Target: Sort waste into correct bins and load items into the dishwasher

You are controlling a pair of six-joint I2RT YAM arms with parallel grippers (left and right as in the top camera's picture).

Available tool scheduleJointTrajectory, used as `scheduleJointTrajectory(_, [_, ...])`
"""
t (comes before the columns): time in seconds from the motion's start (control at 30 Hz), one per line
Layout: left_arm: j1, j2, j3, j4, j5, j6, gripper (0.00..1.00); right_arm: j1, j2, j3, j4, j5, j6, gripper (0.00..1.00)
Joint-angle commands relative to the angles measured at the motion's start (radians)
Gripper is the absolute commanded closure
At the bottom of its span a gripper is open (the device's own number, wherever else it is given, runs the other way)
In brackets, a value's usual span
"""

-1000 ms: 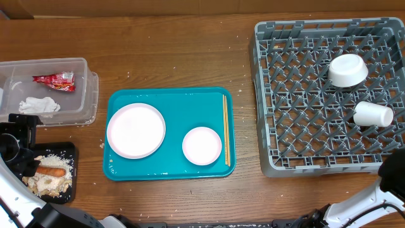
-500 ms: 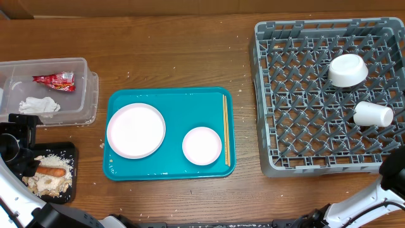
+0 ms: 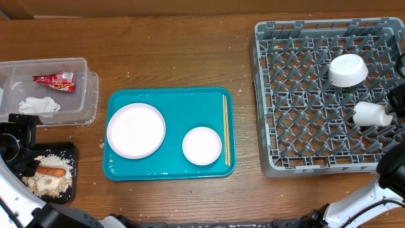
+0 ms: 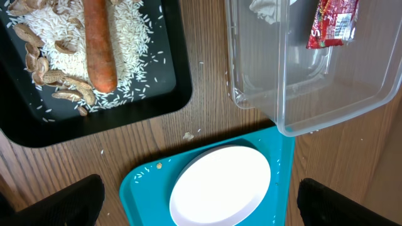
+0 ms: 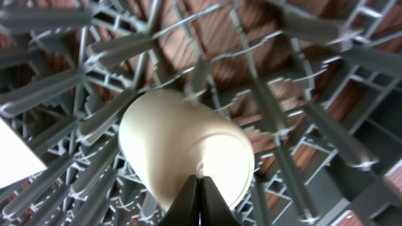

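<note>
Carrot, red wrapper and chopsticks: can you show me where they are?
carrot (image 4: 99, 44), left wrist view, middle of its orange body.
red wrapper (image 3: 56, 80), overhead view, centre of the crinkled foil.
chopsticks (image 3: 225, 130), overhead view, halfway along the pair.

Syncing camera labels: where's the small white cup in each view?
Overhead: small white cup lying on its side near the right edge of the grey dish rack.
Left wrist: not in it.
Right wrist: cup at centre of frame, among the pegs.
Shared landmark: the rack, overhead and right wrist only.
</note>
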State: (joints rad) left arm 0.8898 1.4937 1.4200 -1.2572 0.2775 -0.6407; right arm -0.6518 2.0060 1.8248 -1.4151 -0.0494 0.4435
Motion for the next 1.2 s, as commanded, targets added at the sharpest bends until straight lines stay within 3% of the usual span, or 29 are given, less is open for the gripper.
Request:
scheduleJointTrajectory(0.0, [-0.002, 0.005, 0.006, 0.001, 0.004, 0.009, 0.0, 0.037, -0.002, -0.002, 0.0, -0.022, -0.027, 0.96])
scheduleJointTrajectory(0.3, [-0.002, 0.005, 0.006, 0.001, 0.004, 0.009, 0.0, 0.068, -0.058, 0.104, -0.08, -0.1, -0.051, 0.96])
scheduleJointTrajectory(0.47, [-0.002, 0.005, 0.006, 0.001, 0.003, 0.009, 0.0, 0.075, -0.167, 0.233, -0.144, -0.279, -0.158, 0.96])
scheduleJointTrajectory(0.57, [-0.002, 0.005, 0.006, 0.001, 0.003, 0.009, 0.0, 0.117, -0.248, 0.271, -0.169, -0.456, -0.269, 0.85])
scheduleJointTrajectory(0.67, [-0.002, 0.005, 0.006, 0.001, 0.004, 0.009, 0.0, 0.212, -0.299, 0.271, -0.19, -0.518, -0.303, 0.81])
scheduleJointTrajectory(0.83, [-0.002, 0.005, 0.006, 0.001, 0.004, 0.009, 0.0, 0.494, -0.307, 0.267, -0.224, -0.465, -0.32, 0.56])
scheduleJointTrajectory(1.0, [-0.002, 0.005, 0.006, 0.001, 0.004, 0.009, 0.0, 0.818, -0.283, 0.217, -0.183, -0.348, -0.205, 0.0])
scheduleJointTrajectory(1.17, [-0.002, 0.005, 0.006, 0.001, 0.004, 0.009, 0.0, 1.105, -0.239, 0.136, -0.098, -0.121, 0.037, 0.0])
